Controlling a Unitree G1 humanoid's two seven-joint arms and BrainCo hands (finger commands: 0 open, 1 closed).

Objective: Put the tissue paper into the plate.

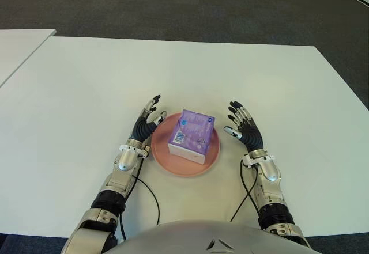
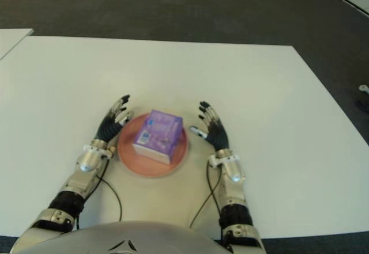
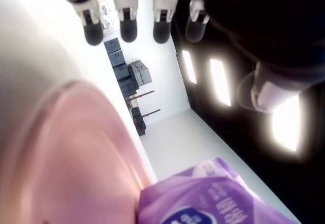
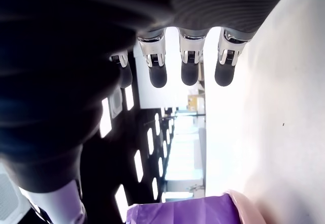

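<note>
White table (image 1: 86, 93), dark grey carpet (image 1: 173, 6)

Tissue pack (image 1: 191, 134) print: I see white lettering and a blue-and-white label on the purple wrap, but I cannot read any word.
Barcode patch: on its near corner, digits too small to read.
Plate (image 1: 163, 161): no markings I can see.

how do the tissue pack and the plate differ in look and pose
The tissue pack is purple, boxy and printed; the plate is plain pink, round and shallow. The pack stands taller and lies inside the plate, while the plate sits flat on the white table. Both sit between the open left hand and right hand, held by neither.
</note>
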